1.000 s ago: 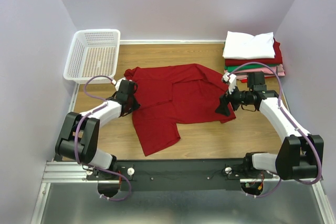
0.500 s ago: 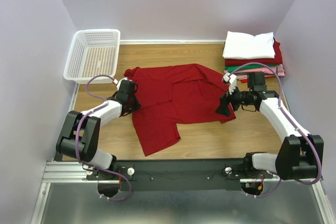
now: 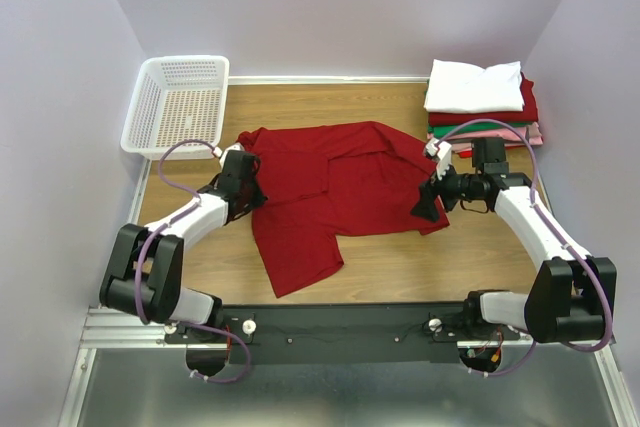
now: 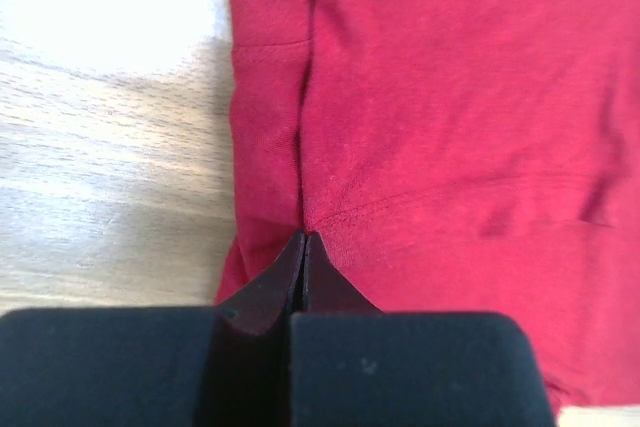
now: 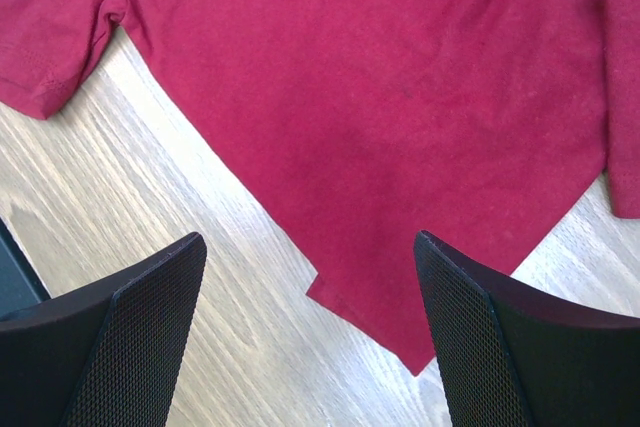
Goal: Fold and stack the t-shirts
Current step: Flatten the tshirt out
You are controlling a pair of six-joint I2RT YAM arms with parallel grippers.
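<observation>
A large dark red t-shirt [image 3: 330, 182] lies spread and partly doubled over in the middle of the wooden table. My left gripper [image 3: 247, 190] sits at its left edge, shut on a pinched fold of the red cloth [image 4: 330, 147], with creases running out from the tips [image 4: 303, 244]. At the shirt's right corner my right gripper [image 3: 428, 205] hangs open; its fingers [image 5: 150, 297] straddle the pointed red corner [image 5: 400, 337] without touching it. At the back right stands a stack of folded t-shirts: white [image 3: 473, 85] on top, then dark red [image 3: 528, 102], green [image 3: 480, 128] and pink [image 3: 535, 133].
A white mesh basket [image 3: 178, 102] stands at the back left, just beyond the left arm. Purple walls close in both sides. Bare wood [image 3: 400, 262] shows in front of the shirt, and a black rail [image 3: 330, 332] runs along the near edge.
My left gripper's jaws have closed onto the shirt's left edge and that arm shifted slightly. The right arm and the shirt have not moved.
</observation>
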